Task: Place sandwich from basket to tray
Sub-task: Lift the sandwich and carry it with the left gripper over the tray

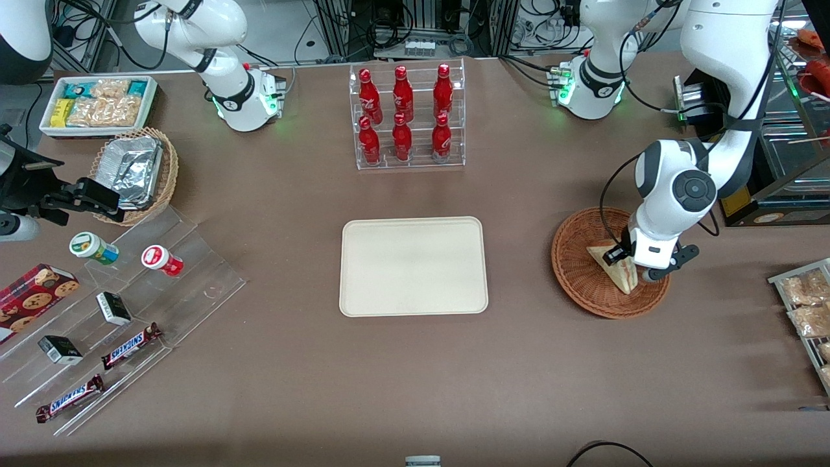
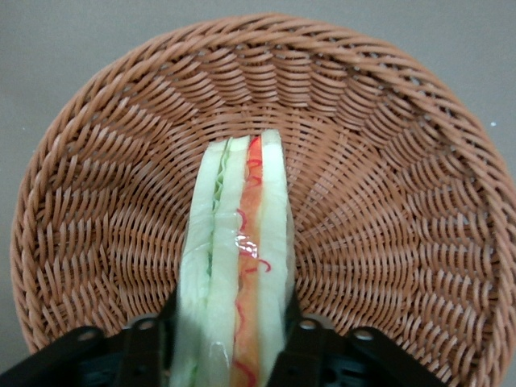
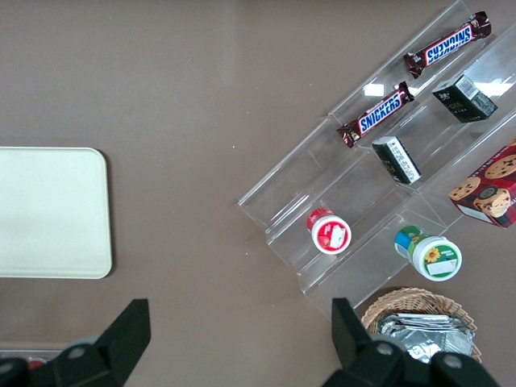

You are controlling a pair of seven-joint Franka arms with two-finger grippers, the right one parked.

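We log the gripper (image 1: pixel 632 267) low inside the basket (image 1: pixel 577 259), toward the working arm's end of the table. In the left wrist view its two fingers (image 2: pixel 149 343) press against the flat bread faces of the sandwich (image 2: pixel 238 290), one on each side, so we record the hand as clamped on the sandwich. The wedge stands on edge between them, cut face toward the wrist camera, showing pale bread, a green layer and a red-orange layer. Its tip points at the basket's woven wall (image 2: pixel 387 161).

In the front view we see the sandwich (image 1: pixel 613 269) as a pale triangle over the basket floor, partly covered by the wrist. We cannot tell whether its lower edge touches the weave.

The tray (image 1: pixel 413 266) lies flat at the middle of the table, well apart from the basket, its surface bare. The right wrist view catches one rounded end of the tray (image 3: pixel 48 211).

A clear rack of red bottles (image 1: pixel 407 117) stands farther from the front camera than the tray. Toward the parked arm's end we note a tan wicker basket with foil (image 1: pixel 136 172), a white bin of snack packets (image 1: pixel 97 104) and a stepped acrylic stand with Snickers bars (image 1: pixel 130 346).
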